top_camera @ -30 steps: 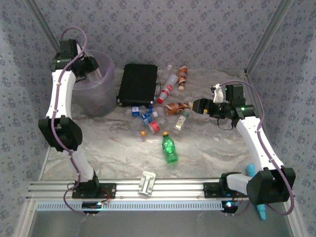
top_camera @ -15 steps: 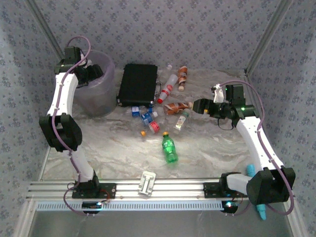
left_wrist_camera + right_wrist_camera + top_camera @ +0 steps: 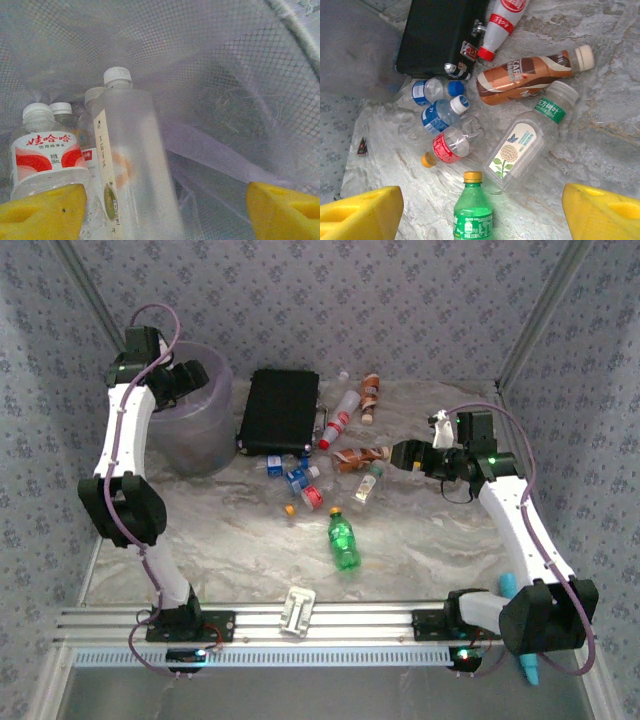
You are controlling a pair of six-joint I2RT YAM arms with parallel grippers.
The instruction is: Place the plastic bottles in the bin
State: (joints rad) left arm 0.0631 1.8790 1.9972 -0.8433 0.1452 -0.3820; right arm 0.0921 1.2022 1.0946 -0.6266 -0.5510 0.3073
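Soft, even light fills the overhead view. The table [image 3: 430, 540] glares pale at centre, shadows are faint, and detail is slightly soft. In the left wrist view the bin [image 3: 225, 60] looks milky and hazy. The right wrist view is bright and sharp mid-frame.

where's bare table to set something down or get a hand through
Bare marble lies front left, between the translucent lilac round bin, the green plastic bottle with the yellow cap and the near rail; another patch front right, between that bottle and the right arm. Crowded: the strip from the flat black rectangular case to the right gripper, packed with small bottles.
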